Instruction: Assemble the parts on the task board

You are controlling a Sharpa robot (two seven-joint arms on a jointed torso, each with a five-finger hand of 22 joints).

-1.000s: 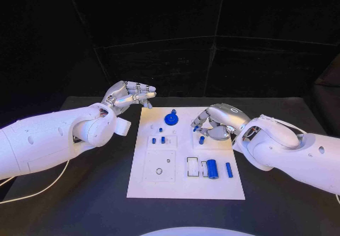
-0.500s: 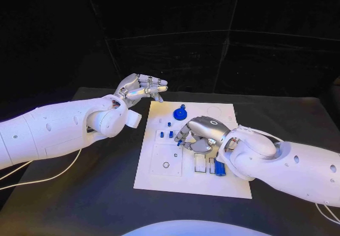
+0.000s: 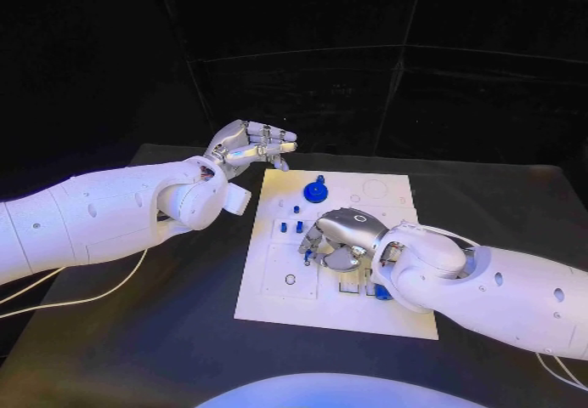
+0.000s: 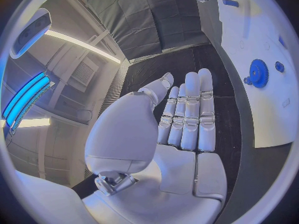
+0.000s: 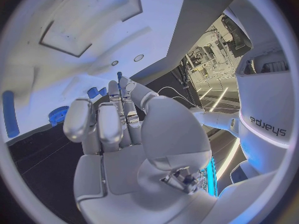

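The white task board (image 3: pixel 374 194) lies mid-table. A blue gear (image 3: pixel 315 193) stands near its far edge, with small blue pegs (image 3: pixel 289 227) in front of it. My right hand (image 3: pixel 342 241) hovers low over the board's middle, fingers pointing down, and pinches a small blue peg (image 5: pixel 119 76) at its fingertips. A blue cylinder (image 3: pixel 379 292) peeks out beside the right forearm. My left hand (image 3: pixel 257 144) is raised past the board's far left corner; its fingers (image 4: pixel 189 109) are stretched out and hold nothing. The gear (image 4: pixel 257 73) lies to their right.
A small round hole (image 3: pixel 291 279) marks the board's near left part, rectangular recesses its near right part. Black table (image 3: pixel 147 323) surrounds the board. A white cable (image 3: pixel 74 297) trails under the left arm.
My right hand has moved from the board's right side to its middle and nearer its round hole, carrying the small peg. The left hand has stayed raised. The camera has shifted.
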